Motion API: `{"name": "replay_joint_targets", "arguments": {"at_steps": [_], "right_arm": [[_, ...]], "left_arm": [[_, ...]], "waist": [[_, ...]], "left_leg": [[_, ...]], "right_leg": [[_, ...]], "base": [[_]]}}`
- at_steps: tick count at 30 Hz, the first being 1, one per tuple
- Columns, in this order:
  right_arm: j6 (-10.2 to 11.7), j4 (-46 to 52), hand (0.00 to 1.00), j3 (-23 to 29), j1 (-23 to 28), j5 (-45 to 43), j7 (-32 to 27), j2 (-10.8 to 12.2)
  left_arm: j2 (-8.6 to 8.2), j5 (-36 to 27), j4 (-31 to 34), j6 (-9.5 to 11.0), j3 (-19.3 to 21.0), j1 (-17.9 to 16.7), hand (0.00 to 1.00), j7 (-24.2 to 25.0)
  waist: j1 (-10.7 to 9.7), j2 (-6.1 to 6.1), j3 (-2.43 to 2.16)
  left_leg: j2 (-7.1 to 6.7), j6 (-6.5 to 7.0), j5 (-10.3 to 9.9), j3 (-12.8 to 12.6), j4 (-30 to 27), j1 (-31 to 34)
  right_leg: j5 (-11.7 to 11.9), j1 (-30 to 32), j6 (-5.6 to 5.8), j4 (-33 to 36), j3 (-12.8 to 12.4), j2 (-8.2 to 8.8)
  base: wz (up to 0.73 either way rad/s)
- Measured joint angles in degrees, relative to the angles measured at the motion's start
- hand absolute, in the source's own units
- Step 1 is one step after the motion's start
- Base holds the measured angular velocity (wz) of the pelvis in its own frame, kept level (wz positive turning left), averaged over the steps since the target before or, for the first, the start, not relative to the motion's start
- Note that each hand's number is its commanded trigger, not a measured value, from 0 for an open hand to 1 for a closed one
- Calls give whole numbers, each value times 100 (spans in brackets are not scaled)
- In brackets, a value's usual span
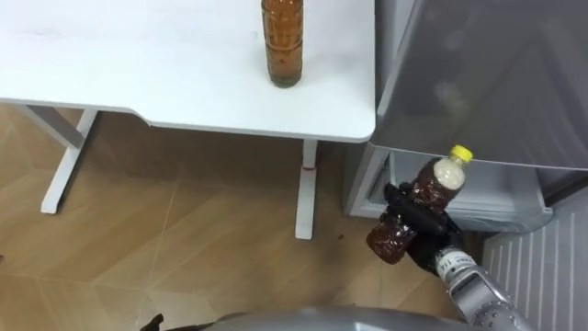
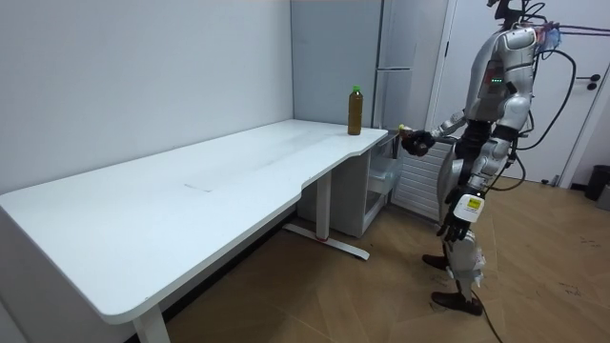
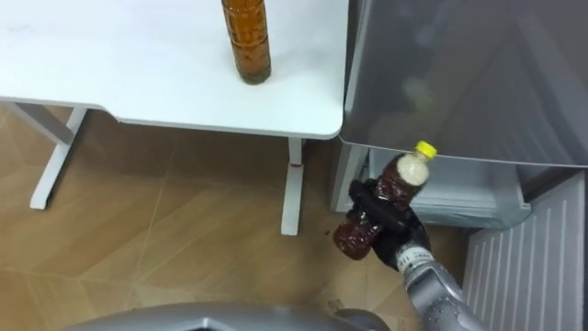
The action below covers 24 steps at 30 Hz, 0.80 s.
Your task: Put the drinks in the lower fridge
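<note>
My right hand point(image 1: 418, 221) is shut on a dark red drink bottle with a yellow cap point(image 1: 439, 179), held tilted with the cap toward the fridge. The bottle hangs just in front of the open lower fridge compartment point(image 1: 496, 198), below the grey upper door point(image 1: 478, 74). A second, amber drink bottle point(image 1: 282, 41) stands upright on the white table point(image 1: 138, 74) near its fridge-side end. In the room view I stand facing the fridge with the right arm stretched out and the held bottle point(image 2: 412, 140) near the table's corner; my left hand point(image 2: 456, 221) hangs at my side.
The lower fridge door point(image 1: 551, 267), ribbed on its inside, stands swung open to my right. The table's white leg point(image 1: 306, 188) stands close to the left of the fridge. Wooden floor lies under the table and around my feet.
</note>
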State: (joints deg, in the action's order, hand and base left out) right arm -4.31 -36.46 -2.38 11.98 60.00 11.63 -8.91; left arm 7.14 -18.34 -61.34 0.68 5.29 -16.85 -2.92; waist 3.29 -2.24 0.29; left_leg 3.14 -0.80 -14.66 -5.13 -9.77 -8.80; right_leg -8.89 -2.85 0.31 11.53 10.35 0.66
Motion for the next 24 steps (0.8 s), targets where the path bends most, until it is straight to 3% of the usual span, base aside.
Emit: {"name": "replay_joint_targets", "arguments": {"at_steps": [6, 12, 17, 24], "right_arm": [[91, -73, 100, 4, 68, 1241, -113, 2], [233, -73, 100, 51, 68, 1627, -113, 0], [298, -73, 100, 150, 37, 2045, -132, -1], [353, -568, 100, 470, -527, 2581, -313, -14]], "left_arm": [[4, 1, -35, -39, -227, -87, 0, 11], [4, 60, -63, -44, -253, -175, 0, 10], [13, 366, -59, -122, -328, -239, 0, 0], [12, 558, -54, -283, -478, -107, 0, 24]], "waist": [[-10, -77, 2], [-21, -119, -32], [-9, -127, -30], [-46, -174, -17]], "left_leg": [[-1, -1, -1, -17, 1, 14], [-1, -1, -1, -21, -9, 3], [-1, -1, -1, -47, -66, 9], [-33, 11, 8, -69, -207, 420]], "right_leg": [[-4, 18, 4, -2, -1, -3], [-4, 15, 4, 11, -6, -2], [-5, 8, 3, 22, -16, 4], [-24, 515, -27, 298, -86, 61]], "base": [[0], [0], [0], [-3]]}}
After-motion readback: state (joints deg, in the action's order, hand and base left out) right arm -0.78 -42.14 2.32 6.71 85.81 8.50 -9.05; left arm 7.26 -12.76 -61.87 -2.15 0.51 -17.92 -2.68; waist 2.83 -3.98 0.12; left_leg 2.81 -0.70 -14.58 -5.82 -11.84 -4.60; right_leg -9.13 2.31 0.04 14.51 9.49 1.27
